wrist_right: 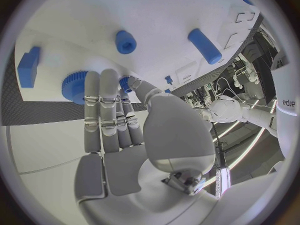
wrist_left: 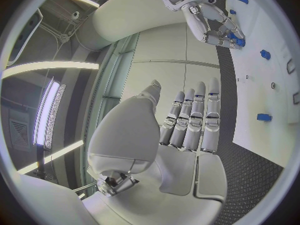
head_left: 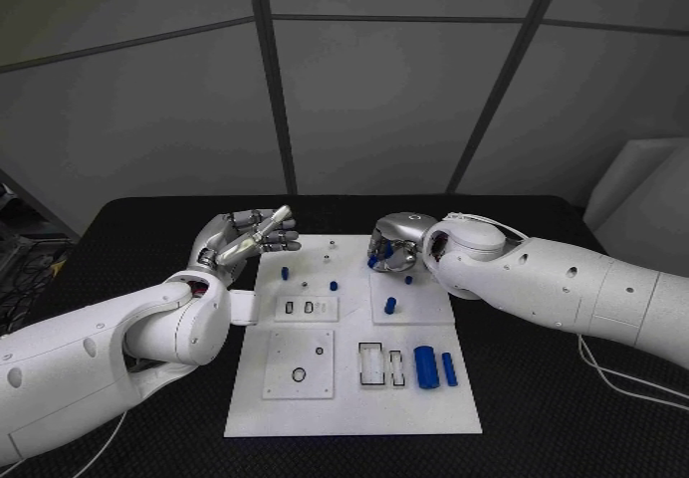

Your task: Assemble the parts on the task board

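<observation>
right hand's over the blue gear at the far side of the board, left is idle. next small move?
Probably close the right hand on the blue gear: its fingertips already lie against the gear at the task board far edge, but no grip shows yet. The left hand is raised, fingers straight, holding nothing.

Cool, even light is falling from overhead strip lamps, glaring as white bands at the wrist circles' rims, where fisheye distortion is bending edges; shadows are staying soft
</observation>
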You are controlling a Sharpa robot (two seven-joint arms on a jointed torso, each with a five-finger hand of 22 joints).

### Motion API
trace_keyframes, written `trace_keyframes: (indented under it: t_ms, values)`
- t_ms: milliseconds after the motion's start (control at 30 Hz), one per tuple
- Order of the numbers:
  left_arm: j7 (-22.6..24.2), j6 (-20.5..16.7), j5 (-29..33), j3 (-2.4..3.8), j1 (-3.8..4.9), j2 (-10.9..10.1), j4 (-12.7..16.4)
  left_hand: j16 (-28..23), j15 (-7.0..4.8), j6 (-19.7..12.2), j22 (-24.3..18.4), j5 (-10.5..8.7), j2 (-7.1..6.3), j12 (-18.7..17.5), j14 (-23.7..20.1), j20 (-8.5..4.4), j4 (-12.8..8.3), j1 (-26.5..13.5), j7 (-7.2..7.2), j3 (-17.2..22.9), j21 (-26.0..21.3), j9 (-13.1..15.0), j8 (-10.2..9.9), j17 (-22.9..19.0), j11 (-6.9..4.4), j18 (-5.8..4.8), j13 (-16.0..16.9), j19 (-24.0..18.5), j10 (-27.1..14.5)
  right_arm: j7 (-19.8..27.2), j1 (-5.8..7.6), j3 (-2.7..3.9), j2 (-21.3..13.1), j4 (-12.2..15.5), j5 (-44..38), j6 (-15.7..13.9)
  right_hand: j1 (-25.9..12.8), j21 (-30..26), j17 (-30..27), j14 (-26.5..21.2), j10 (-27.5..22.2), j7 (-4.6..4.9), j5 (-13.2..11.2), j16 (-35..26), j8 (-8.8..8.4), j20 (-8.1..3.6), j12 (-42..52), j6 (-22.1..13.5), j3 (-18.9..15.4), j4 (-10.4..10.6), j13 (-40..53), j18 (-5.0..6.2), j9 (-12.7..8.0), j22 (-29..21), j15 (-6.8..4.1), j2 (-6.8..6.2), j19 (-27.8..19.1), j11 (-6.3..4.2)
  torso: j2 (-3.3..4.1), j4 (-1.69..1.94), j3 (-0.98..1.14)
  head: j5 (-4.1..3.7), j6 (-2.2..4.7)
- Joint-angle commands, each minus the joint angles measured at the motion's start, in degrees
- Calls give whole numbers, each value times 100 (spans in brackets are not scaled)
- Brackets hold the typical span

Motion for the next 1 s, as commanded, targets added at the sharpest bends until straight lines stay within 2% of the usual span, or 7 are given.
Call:
trace_keyframes:
  t_ms: [33, 133, 233, 533, 767, 1000]
  values:
    - [26, 76, -15, 7, 10, 1, 2, -35, 7, 36, 7, 7, 37, -32, 50, 11, -36, 3, 11, -14, 36, -10, -24, 6, 29, 22, -6, 40, 17, -16, 10, 1, 13, -12, -28, 82, 77, 307, 399, 263, 94, -3, -71, 428, 34, -13, 8, 90, 121, 27, 9, -26, 17, 386, -35, 20, 170, -13, 7, 5, -6, -2, -5]
    - [22, 78, -15, 7, 10, -2, 0, -38, 8, 35, 6, 7, 37, -36, 51, 11, -38, 2, 12, -16, 35, -10, -27, 6, 30, 21, -6, 40, 15, -13, 10, 1, 18, -24, -28, 69, 82, 729, 928, 276, 183, -22, -104, 991, 44, -24, 5, 166, 249, 81, 11, -104, 22, 930, -52, 4, 393, -30, 8, 4, -6, 5, -4]
    - [18, 78, -15, 7, 10, -5, -3, -43, 9, 34, 6, 7, 37, -42, 50, 11, -40, 1, 14, -19, 35, -11, -31, 6, 32, 21, -7, 40, 13, -6, 10, 1, 18, -24, -26, -6, 82, 996, 1253, 228, 232, -25, -118, 1370, 35, -28, -5, 213, 360, 140, 10, -146, 21, 1257, -54, -49, 468, -45, 10, 3, -7, 8, -7]
    - [8, 67, -15, 7, 10, -29, -12, -50, 11, 32, 5, 7, 40, -54, 52, 11, -45, -1, 19, -22, 34, -12, -39, 8, 36, 20, -8, 41, 6, 92, 8, 2, -62, 180, 81, -760, 84, 1446, 1887, 223, 361, -48, -135, 2035, 59, -40, 6, 348, 450, 237, 21, -228, 44, 1855, -78, -118, 671, -82, 12, -4, -10, 17, 33]
    - [-2, 64, -15, 7, 10, -41, -14, -52, 12, 32, 4, 7, 41, -56, 52, 11, -47, 0, 20, -22, 33, -13, -40, 8, 36, 19, -8, 41, 5, -24, 10, 4, -51, 254, 151, -1148, 45, 1548, 2011, 204, 393, -59, -200, 2192, 58, -43, -2, 385, 444, 312, 20, -244, 54, 1982, -82, -147, 697, -92, 22, 15, -16, 13, 75]
    - [-8, 62, -15, 7, 10, -46, -20, -68, 16, 31, 2, 7, 44, -74, 48, 12, -59, 3, 24, -27, 30, -14, -51, 8, 41, 17, -8, 40, -2, -168, 14, 5, 184, 30, 170, -1455, 12, 1604, 2106, 195, 386, -57, -245, 2295, 47, -40, -7, 386, 434, 374, 17, -254, 55, 2056, -80, -169, 711, -89, 37, 23, -14, 38, 110]
